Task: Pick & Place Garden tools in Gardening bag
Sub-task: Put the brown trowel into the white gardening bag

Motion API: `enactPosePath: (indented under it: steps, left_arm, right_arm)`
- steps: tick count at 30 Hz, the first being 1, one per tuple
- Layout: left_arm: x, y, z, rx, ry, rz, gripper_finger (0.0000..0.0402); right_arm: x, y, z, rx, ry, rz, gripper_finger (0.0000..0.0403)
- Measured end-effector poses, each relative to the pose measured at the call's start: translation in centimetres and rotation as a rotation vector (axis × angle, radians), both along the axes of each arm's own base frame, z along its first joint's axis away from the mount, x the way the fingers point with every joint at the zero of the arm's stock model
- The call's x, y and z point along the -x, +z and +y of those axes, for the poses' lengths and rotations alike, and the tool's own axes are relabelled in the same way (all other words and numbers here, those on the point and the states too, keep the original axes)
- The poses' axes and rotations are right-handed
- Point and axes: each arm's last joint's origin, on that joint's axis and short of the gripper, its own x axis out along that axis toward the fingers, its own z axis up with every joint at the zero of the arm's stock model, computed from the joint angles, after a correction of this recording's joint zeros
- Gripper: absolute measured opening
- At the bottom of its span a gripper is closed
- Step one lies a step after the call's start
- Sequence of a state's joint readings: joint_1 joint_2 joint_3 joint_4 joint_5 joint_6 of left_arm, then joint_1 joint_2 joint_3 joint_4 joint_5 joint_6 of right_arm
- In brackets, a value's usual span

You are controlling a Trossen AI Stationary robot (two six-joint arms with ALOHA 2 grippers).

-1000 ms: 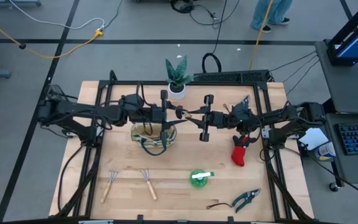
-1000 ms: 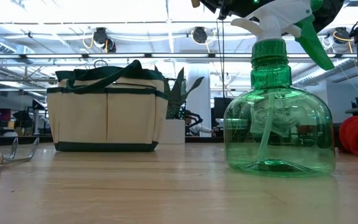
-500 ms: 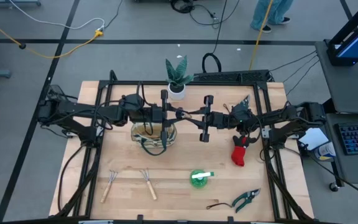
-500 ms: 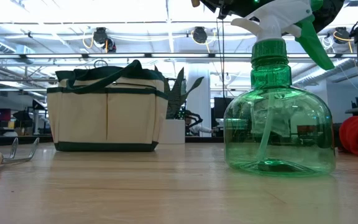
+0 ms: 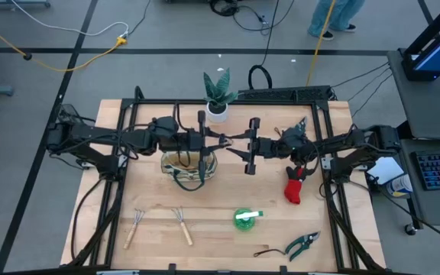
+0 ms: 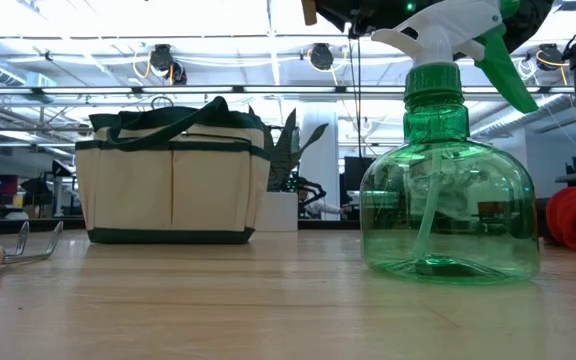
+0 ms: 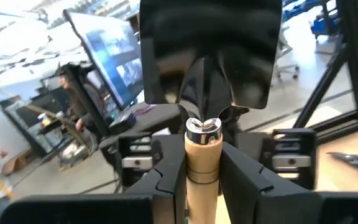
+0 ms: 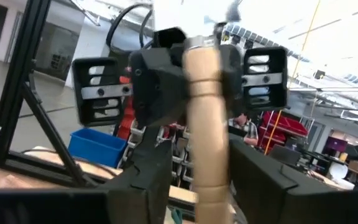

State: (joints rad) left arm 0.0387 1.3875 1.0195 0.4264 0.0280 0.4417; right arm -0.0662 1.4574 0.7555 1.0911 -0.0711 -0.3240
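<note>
**Wood, canvas, glossy plastic**

Pale, smooth wooden trowel handle [image 7: 202, 163] with a shiny metal collar, and its dark metal blade [image 7: 207, 53] looks glossy. Cream canvas bag [image 6: 171, 180], soft cloth, green trim. Translucent green plastic spray bottle [image 6: 449, 195] gleams glossy. Light wooden tabletop [image 6: 268, 310], smooth grain.

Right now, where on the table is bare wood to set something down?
Free: the strip between the gardening bag and the two mini rakes, and the left edge beside the bag. Crowded: the front right, with spray bottle, pruning shears and red glove.
</note>
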Motion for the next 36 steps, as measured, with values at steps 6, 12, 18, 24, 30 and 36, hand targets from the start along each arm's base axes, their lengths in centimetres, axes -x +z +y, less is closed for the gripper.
enactPosePath:
  steps: [6,12,18,24,30,36]
  left_arm:
    - [0.0,-0.6,0.2,0.010,0.034,0.059,0.0079]
    - [0.0,-1.1,0.2,0.030,0.044,0.111,0.0079]
    - [0.1,-1.7,0.4,0.035,0.126,0.178,0.0082]
    - [0.5,-2.0,0.5,0.055,0.153,0.236,0.0084]
    - [1.4,-2.0,0.8,0.052,0.241,0.290,0.0084]
    - [2.4,-2.1,0.9,0.072,0.282,0.366,0.0085]
  right_arm:
    - [0.0,-0.1,-0.1,-0.007,-0.024,0.015,0.0186]
    - [-0.1,-0.4,-0.3,-0.024,-0.103,0.038,0.0194]
    - [-0.1,-0.7,-0.3,-0.024,-0.110,0.069,0.0194]
    - [-0.2,-1.1,-0.3,-0.023,-0.102,0.113,0.0194]
    - [-0.3,-1.3,-0.2,-0.029,-0.094,0.131,0.0194]
    - [-0.3,-1.3,-0.2,-0.030,-0.093,0.131,0.0194]
